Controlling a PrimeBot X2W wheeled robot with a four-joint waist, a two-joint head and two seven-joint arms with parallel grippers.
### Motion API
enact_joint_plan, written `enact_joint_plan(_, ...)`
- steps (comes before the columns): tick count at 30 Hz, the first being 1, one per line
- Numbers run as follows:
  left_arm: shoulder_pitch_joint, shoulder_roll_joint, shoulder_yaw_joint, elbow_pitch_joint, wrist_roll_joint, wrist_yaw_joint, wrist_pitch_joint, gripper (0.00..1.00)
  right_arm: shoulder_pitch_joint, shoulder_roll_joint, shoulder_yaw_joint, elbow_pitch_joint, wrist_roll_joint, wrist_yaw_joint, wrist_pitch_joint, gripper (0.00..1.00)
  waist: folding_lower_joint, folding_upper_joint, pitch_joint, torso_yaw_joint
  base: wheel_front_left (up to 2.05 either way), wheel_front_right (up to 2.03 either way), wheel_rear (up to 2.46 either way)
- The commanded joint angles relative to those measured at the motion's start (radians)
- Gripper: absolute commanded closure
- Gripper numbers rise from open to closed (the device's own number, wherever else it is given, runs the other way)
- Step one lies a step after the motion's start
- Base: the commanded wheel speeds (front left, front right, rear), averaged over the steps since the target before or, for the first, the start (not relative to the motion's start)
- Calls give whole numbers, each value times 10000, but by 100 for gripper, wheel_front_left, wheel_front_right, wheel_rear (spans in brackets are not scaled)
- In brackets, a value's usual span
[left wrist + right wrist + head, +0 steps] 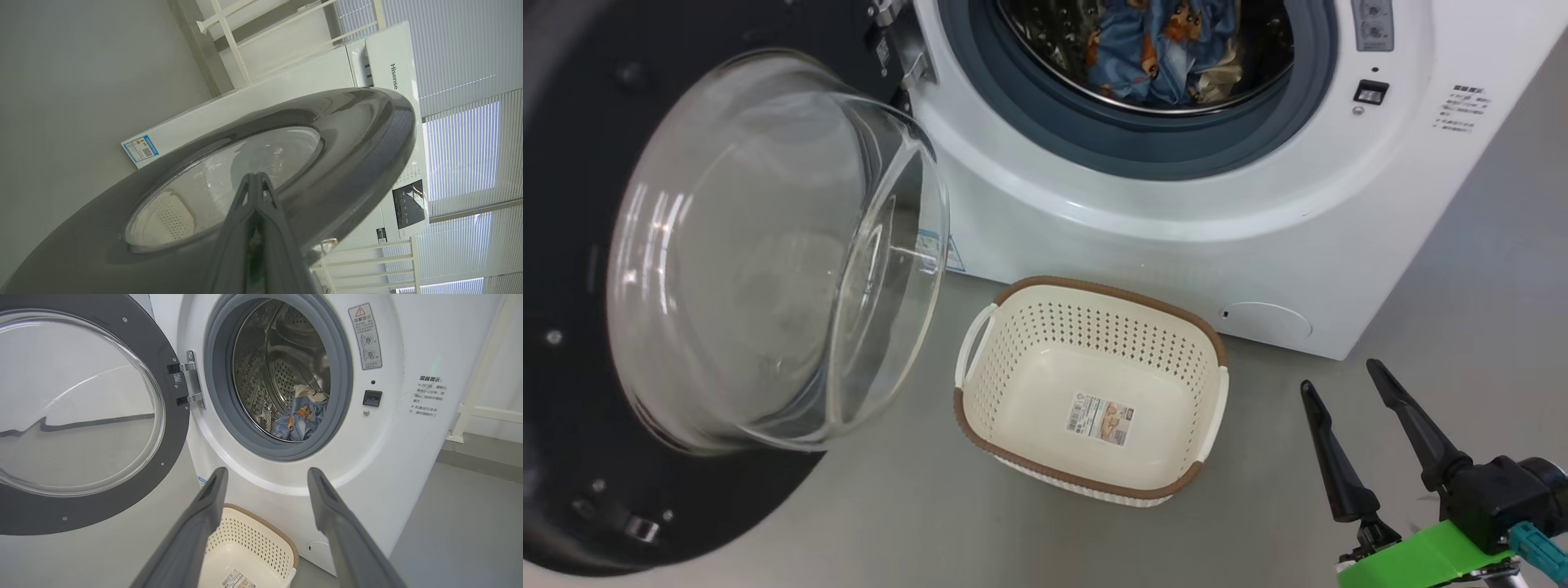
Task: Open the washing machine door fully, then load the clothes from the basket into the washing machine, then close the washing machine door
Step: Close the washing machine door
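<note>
Head view: the clothes [1168, 49] were seen in the washing machine [1176, 261] at twelve o'clock, the basket [1094, 287] bare at six. Closing was judged due: the left hand [255, 179], pinched shut, was pointed at the door [556, 204], nine o'clock, for a push; the right hand [1339, 374] was spread, empty.

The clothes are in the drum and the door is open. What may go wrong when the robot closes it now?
1. The clothes seem to lie near the gasket; a fold might get pinched by the glass bowl of the washing machine door.
2. The left gripper, shut, points at the door's glossy outer face; its narrow tips may slip while pushing.
</note>
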Motion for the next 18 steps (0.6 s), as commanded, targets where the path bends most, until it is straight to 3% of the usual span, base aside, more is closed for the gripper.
enact_joint_plan(1, -73, 361, 304, -476, -48, -62, 200, 100, -124, 9, 237, -199, -46, 16, -102, 0, 0, 0, -153, -154, 0, 0, 0)
enact_joint_plan(18, 1137, -355, -441, -2757, -219, 147, 774, 100, 114, 466, 311, 188, -66, 16, -442, 0, 0, 0, -843, -1544, 0, 0, 0)
